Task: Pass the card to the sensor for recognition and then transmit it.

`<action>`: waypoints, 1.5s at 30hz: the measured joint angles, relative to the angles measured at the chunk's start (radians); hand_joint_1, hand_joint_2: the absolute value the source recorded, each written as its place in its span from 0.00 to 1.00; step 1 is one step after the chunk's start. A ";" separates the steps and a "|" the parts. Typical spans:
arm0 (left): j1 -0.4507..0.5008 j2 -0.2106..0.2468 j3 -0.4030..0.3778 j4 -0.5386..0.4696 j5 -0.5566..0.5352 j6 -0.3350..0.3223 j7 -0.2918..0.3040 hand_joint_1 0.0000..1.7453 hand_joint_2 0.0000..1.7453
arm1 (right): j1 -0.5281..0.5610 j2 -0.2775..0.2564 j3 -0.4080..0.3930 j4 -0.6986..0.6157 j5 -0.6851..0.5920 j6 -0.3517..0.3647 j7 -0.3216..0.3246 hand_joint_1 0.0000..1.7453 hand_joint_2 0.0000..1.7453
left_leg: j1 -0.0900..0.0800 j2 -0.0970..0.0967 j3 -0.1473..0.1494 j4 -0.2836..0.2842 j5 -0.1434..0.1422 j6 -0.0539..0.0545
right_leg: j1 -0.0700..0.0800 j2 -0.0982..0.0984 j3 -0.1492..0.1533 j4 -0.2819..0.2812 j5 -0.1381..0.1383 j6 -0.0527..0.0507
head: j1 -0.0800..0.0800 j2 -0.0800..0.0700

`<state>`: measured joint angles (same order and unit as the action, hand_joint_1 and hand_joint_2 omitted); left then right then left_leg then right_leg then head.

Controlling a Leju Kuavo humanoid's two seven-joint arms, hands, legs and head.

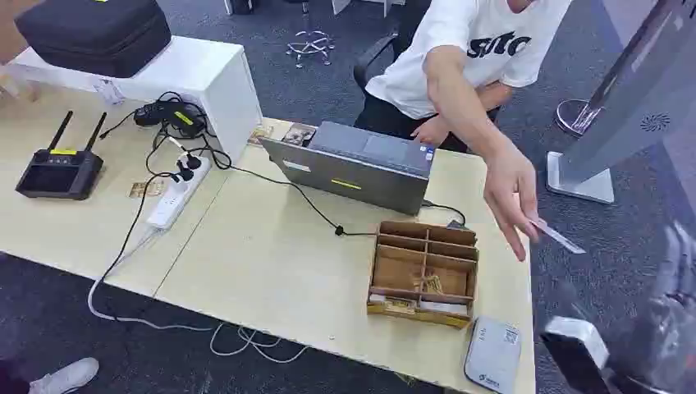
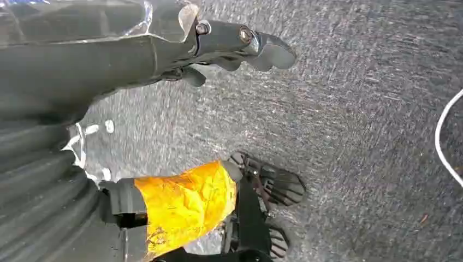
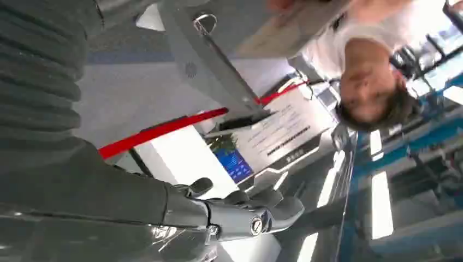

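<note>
Head view, person's hand [image 1: 510,193] pinching card [image 1: 558,235], off table edge [image 1: 271,271]

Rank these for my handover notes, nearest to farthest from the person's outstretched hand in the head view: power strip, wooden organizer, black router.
1. Wooden organizer, on the table's right part, just beside the person's hand holding the card.
2. Power strip, mid-table, left of the organizer.
3. Black router, far left.

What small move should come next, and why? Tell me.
Probably raise the right hand toward the card and take it. The person's hand holds the card out past the table edge, and the right hand holds nothing.
</note>
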<state>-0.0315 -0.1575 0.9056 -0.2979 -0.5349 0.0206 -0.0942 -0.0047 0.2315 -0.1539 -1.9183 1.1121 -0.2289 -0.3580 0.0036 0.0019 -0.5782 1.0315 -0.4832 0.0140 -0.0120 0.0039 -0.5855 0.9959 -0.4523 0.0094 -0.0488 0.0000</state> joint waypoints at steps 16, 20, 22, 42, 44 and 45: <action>-0.011 0.015 0.003 0.000 -0.117 -0.018 0.000 0.00 1.00 | -0.345 -0.065 0.242 0.633 0.189 -0.013 0.210 0.90 1.00 | 0.000 -0.002 -0.001 0.000 0.003 0.000 | 0.000 -0.001 -0.001 0.000 0.002 0.000 | 0.000 0.000; -0.012 0.017 0.022 0.000 -0.141 -0.019 0.000 0.00 1.00 | -0.354 -0.068 0.244 0.657 0.175 -0.012 0.202 0.91 1.00 | 0.000 -0.002 -0.002 0.000 0.003 0.000 | 0.000 -0.001 -0.003 0.000 0.002 0.000 | 0.000 0.000; -0.012 0.019 0.028 0.000 -0.147 -0.019 0.000 0.00 1.00 | -0.357 -0.071 0.244 0.664 0.174 -0.012 0.201 0.91 1.00 | 0.000 -0.002 -0.002 0.000 0.003 0.000 | 0.000 -0.001 -0.003 0.000 0.002 0.000 | 0.000 0.000; -0.012 0.024 0.093 0.000 -0.170 -0.017 -0.003 0.00 1.00 | -0.274 -0.078 0.253 0.456 0.001 0.003 0.128 1.00 1.00 | -0.001 -0.002 -0.003 0.000 0.003 0.000 | 0.000 -0.001 -0.004 0.000 0.002 0.001 | 0.000 0.000; -0.011 0.024 0.105 0.000 -0.169 -0.014 -0.003 0.00 1.00 | -0.235 -0.079 0.255 0.376 -0.067 0.019 0.112 1.00 1.00 | -0.001 -0.002 -0.003 0.000 0.003 0.000 | 0.000 -0.002 -0.004 -0.001 0.001 0.001 | 0.000 0.000; -0.010 0.024 0.111 0.000 -0.167 -0.011 -0.004 0.00 1.00 | -0.211 -0.080 0.254 0.333 -0.102 0.025 0.103 1.00 1.00 | -0.001 -0.003 -0.004 0.000 0.002 0.001 | 0.000 -0.002 -0.004 -0.001 0.001 0.001 | 0.000 0.000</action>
<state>-0.0418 -0.1339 1.0163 -0.2979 -0.7023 0.0092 -0.0980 -0.2162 0.1511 0.1003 -1.5848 1.0100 -0.2037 -0.2549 0.0030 -0.0006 -0.5820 1.0319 -0.4809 0.0146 -0.0121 0.0022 -0.5899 0.9952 -0.4511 0.0101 -0.0484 0.0000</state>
